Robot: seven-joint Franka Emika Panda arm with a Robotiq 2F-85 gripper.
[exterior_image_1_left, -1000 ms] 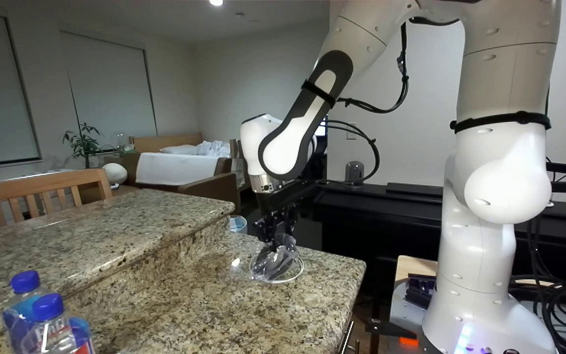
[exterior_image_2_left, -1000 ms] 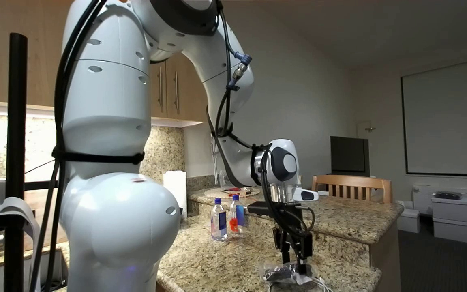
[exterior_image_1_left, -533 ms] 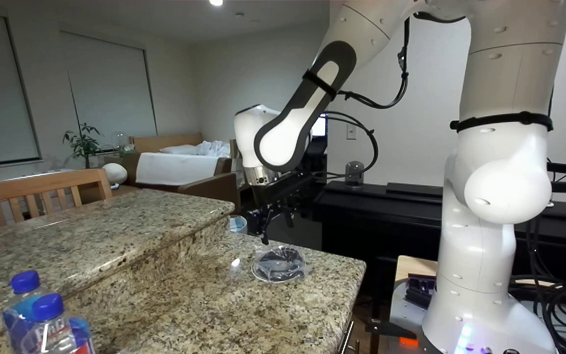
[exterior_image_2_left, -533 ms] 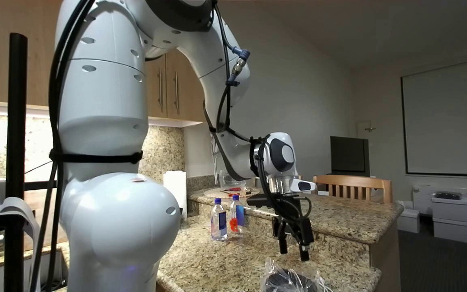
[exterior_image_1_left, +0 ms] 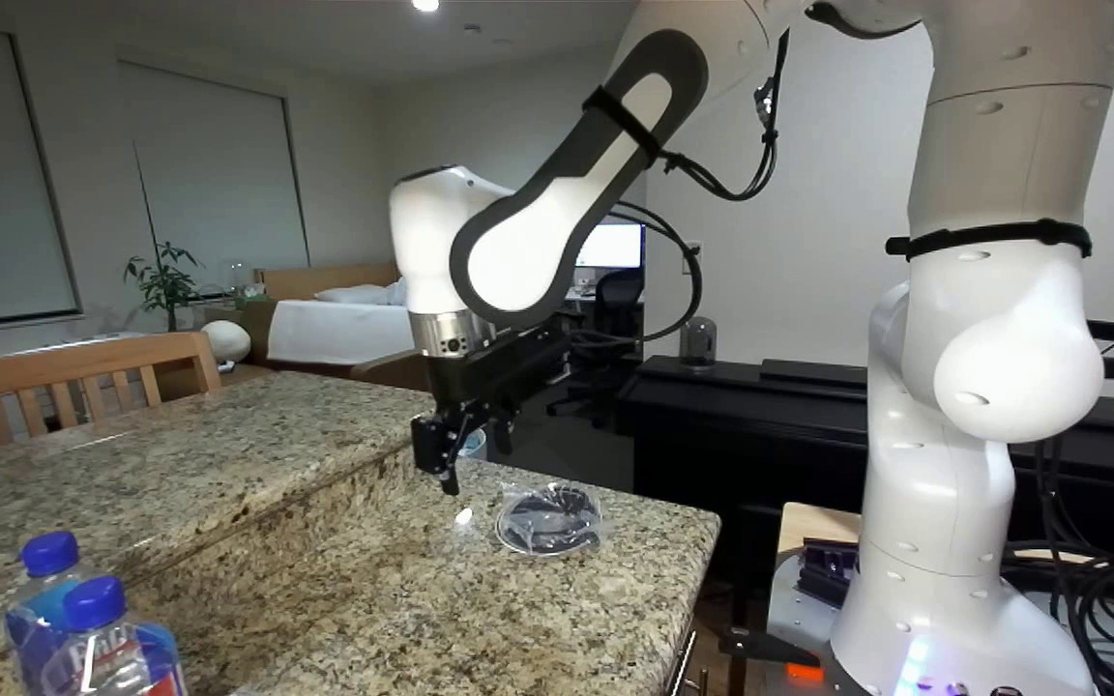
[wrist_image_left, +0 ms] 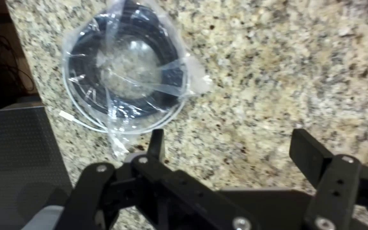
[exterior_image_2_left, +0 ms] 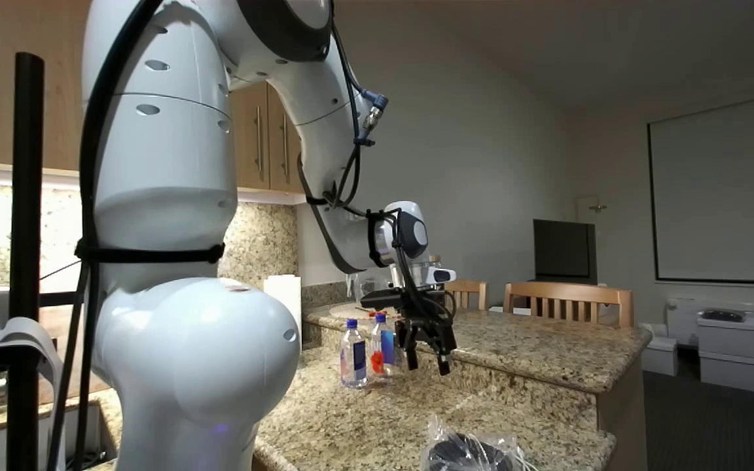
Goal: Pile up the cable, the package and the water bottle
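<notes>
The package [wrist_image_left: 83, 75], a dark coil in a clear plastic bag, lies flat on the counter over the white looped cable [wrist_image_left: 160, 125]. The package also shows in both exterior views [exterior_image_1_left: 540, 505] [exterior_image_2_left: 459, 456]. The cable's rim and one white plug end stick out around it. Two clear water bottles with blue caps [exterior_image_2_left: 353, 356] [exterior_image_2_left: 384, 350] stand upright by the raised ledge; they also show in an exterior view [exterior_image_1_left: 98, 633]. My gripper [wrist_image_left: 228, 137] [exterior_image_1_left: 476, 462] is open and empty above the counter, beside the package, between it and the bottles [exterior_image_2_left: 427, 365].
The granite counter [exterior_image_1_left: 422, 599] has a raised ledge [exterior_image_1_left: 228, 435] along one side. A paper towel roll [exterior_image_2_left: 283, 307] stands behind the bottles. A blue-white bin [exterior_image_1_left: 473, 445] is beyond the counter's end. A wooden chair [exterior_image_2_left: 573, 301] stands behind the ledge.
My gripper has opened and let go of the package, which now lies flat over the cable. The gripper has risen and moved away, toward the ledge and the bottles.
</notes>
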